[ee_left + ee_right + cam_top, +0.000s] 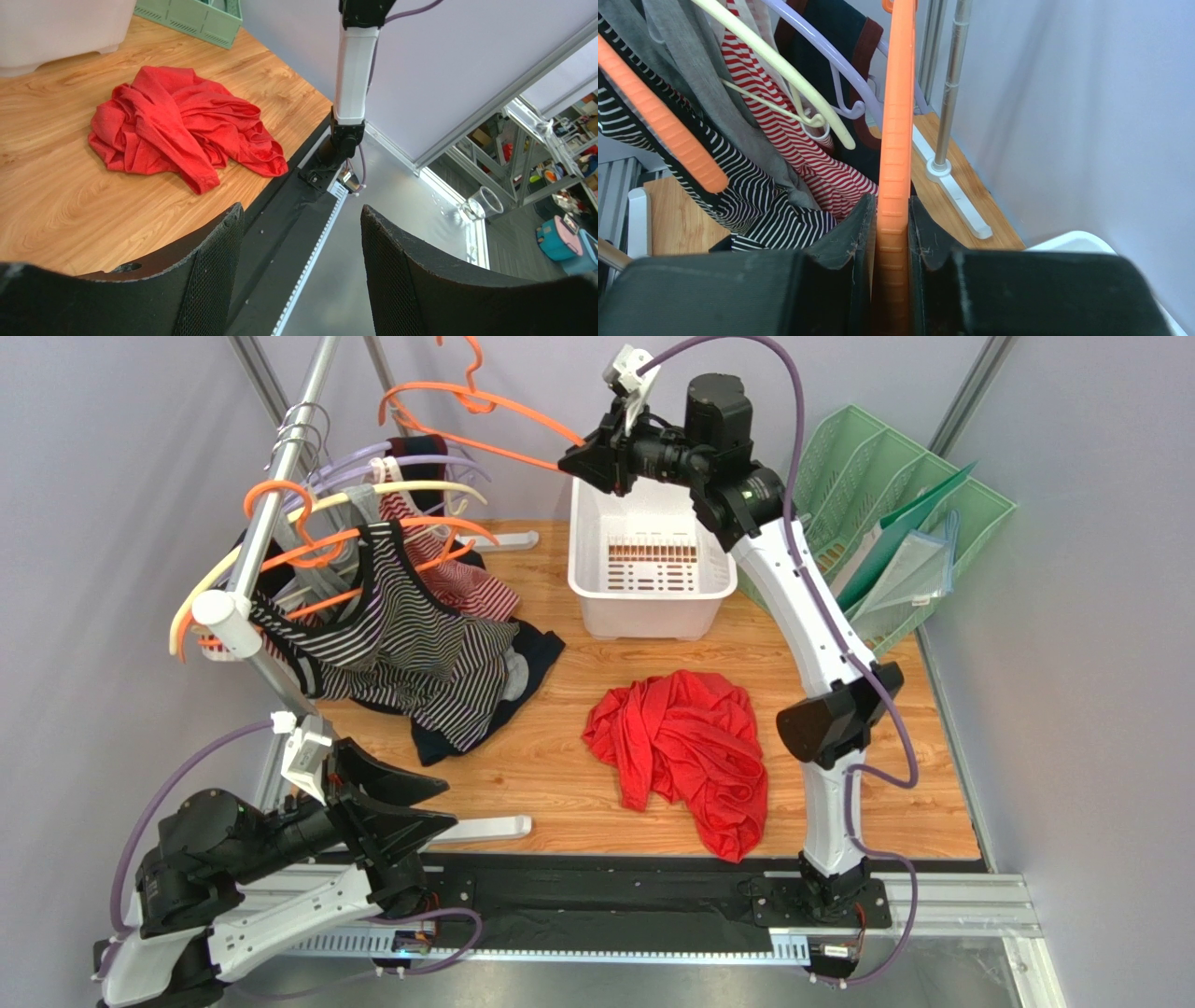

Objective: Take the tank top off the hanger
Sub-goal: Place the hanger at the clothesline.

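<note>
The red tank top [680, 756] lies crumpled on the wooden table, off any hanger; the left wrist view shows this tank top [175, 126] up and to the left of the fingers. A bare orange hanger [526, 416] is held high at the back, beside the rack. My right gripper [575, 459] is shut on one end of it. In the right wrist view the hanger [896, 140] runs straight up between the pads of that gripper [894, 210]. My left gripper [435, 805] stands open and empty low at the front left [302, 217], over the table's near edge.
A clothes rack [281, 476] at the left carries several hangers with striped garments [407, 637] drooping onto the table. A white basket [652, 567] stands at the back centre, a green file rack [898, 518] at the back right. The rack's white foot [484, 829] lies near my left gripper.
</note>
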{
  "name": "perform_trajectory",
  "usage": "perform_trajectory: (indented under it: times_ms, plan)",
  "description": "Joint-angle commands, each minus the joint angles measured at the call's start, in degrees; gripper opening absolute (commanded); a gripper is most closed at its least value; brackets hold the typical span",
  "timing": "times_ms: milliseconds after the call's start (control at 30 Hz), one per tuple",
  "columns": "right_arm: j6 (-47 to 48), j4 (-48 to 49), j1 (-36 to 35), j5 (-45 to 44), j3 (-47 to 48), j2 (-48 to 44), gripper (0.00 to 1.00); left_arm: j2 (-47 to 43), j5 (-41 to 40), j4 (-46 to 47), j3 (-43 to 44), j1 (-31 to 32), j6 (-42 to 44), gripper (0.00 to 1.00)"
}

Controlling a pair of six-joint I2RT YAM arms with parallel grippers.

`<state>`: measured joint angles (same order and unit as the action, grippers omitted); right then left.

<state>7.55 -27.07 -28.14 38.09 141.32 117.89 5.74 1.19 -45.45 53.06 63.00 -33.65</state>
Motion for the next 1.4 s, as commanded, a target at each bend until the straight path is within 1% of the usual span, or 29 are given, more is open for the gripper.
perform_trajectory:
  times_ms: [0,33,133,167,267,400,600,800,833,867,1000,1133,1233,1333,1367]
  plan:
    - [-5.52,11.94,-0.24,8.76,5.27,4.80,0.00,0.68,-1.10,-0.16,-0.85,0.19,-1.42,0.67]
    - [-5.79,12.30,-1.29,8.41,7.98,7.07,0.00,0.94,-1.02,-0.08,-0.85,0.19,-1.33,0.67]
    - [-7.20,18.35,-3.40,8.15,8.80,9.98,0.00,1.64,-1.02,0.01,-0.59,0.19,-1.33,0.66]
    - [-9.81,21.41,-3.85,7.88,9.50,10.60,0.00,1.73,-2.58,-0.07,-0.59,0.19,-1.33,0.66]
    - [-10.80,24.77,-5.60,5.86,11.96,13.24,0.00,1.65,-3.04,0.36,-0.67,0.19,-1.51,0.66]
    - [-10.02,26.54,-7.89,2.79,12.05,14.83,0.00,1.56,-2.60,0.80,-0.94,0.10,-2.03,0.66]
    - [-11.24,30.76,-9.12,2.87,12.32,16.58,0.00,1.91,-1.72,1.59,-1.47,0.19,-1.24,0.66]
    - [-7.73,29.88,-11.58,-0.11,12.75,17.99,0.00,2.35,-1.54,3.00,-1.99,0.19,-1.86,0.66]
    - [-5.55,29.88,-11.76,-0.81,13.10,18.34,0.00,2.52,-1.54,3.35,-2.08,0.19,-1.86,0.66]
    - [-5.36,30.49,-11.94,-1.26,13.19,18.61,0.00,2.79,-0.32,3.35,-2.08,0.19,-1.77,0.65]
    - [-5.36,32.17,-12.03,-4.15,14.51,20.01,0.00,3.05,-0.40,3.44,-2.26,0.19,-1.68,0.65]
    - [-5.01,33.22,-12.11,-4.95,14.07,20.37,0.00,3.40,0.04,4.14,-1.91,0.19,-0.89,0.65]
    - [-4.39,32.17,-11.85,-6.62,12.06,19.23,0.00,5.07,3.10,6.94,-1.12,0.19,0.25,0.64]
    - [-5.79,31.03,-11.06,-7.15,10.04,17.38,0.00,9.54,7.59,10.98,1.42,0.19,2.62,0.64]
    - [-5.97,30.76,-10.80,-7.06,9.51,16.86,0.00,13.21,10.30,11.96,2.65,0.19,4.54,0.64]
